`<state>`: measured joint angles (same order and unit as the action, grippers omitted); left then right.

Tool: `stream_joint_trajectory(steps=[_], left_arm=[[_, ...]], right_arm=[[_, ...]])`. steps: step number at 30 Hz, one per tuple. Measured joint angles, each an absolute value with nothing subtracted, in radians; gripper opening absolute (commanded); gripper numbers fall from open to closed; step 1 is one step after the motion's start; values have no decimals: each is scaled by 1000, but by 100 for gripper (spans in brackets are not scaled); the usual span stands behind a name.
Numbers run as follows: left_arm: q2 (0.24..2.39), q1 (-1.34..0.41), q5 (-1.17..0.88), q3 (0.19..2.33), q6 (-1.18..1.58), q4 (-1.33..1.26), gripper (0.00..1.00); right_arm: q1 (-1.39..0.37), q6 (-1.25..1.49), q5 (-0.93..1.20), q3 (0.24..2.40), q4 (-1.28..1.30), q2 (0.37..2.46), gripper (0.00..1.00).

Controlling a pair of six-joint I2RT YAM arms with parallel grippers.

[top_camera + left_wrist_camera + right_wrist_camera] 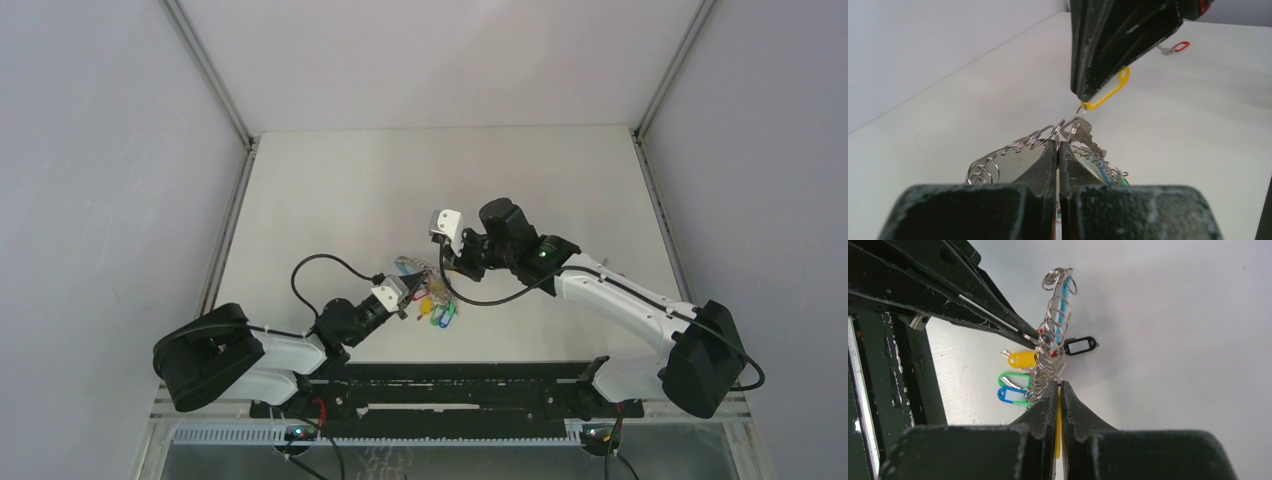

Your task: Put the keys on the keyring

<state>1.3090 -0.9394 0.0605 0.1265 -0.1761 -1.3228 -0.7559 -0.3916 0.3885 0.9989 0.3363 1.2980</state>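
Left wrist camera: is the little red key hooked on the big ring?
No, the red-tagged key lies by itself on the table, well apart from the keyring.

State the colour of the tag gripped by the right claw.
Yellow tag, clearest in left wrist view.
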Motion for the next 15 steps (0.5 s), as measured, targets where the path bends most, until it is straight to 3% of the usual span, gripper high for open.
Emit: stream_joint_trajectory(steps=[9,15], left_arm=[[1311,-939,77,126,-172,-1325,1],[1304,-941,89,126,-128,-1325,31]], right_arm=[[-751,-381,407,930,275,1264,0],[-751,-384,432,930,230,1225,0]])
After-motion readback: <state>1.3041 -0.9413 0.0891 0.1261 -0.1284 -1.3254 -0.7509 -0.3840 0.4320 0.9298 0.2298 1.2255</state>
